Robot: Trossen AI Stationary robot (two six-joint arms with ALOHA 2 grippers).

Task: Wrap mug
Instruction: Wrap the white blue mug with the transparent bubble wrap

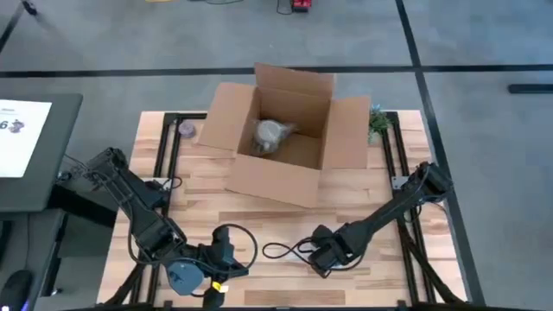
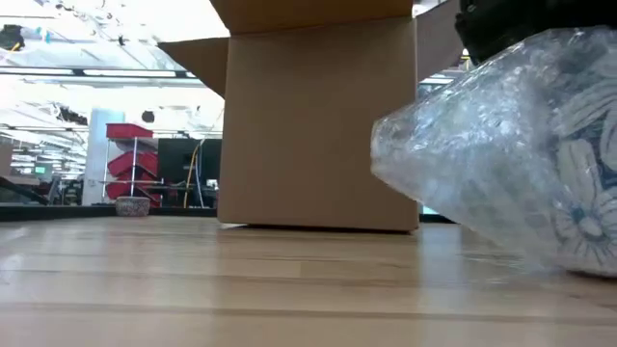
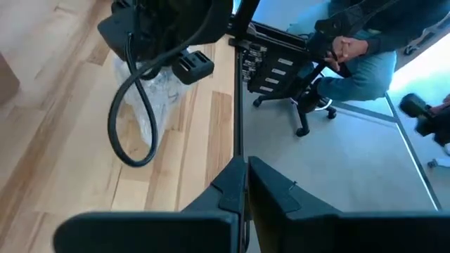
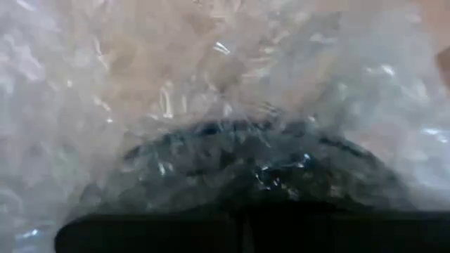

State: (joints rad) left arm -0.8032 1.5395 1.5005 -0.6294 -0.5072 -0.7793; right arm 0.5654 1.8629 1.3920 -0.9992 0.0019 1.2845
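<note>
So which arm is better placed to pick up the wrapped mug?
Right, probably. Its tool is down on the bubble-wrapped mug, whose wrap fills its wrist view. The left tool sits apart, toward the table's other side.

Light wooden slat table (image 1: pixel 259 212) with open cardboard box (image 1: pixel 281 134), bubble-wrapped mug (image 2: pixel 525 159), and small plant (image 1: pixel 378 121) at far edge.

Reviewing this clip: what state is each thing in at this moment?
cardboard box: upright on the table, flaps open
bundle: wrapped, lying inside the box
mug: on the table, covered in wrap
bubble wrap: bunched loosely around the mug
left hand: low over the table, apart from the mug
right hand: down at the mug
</note>
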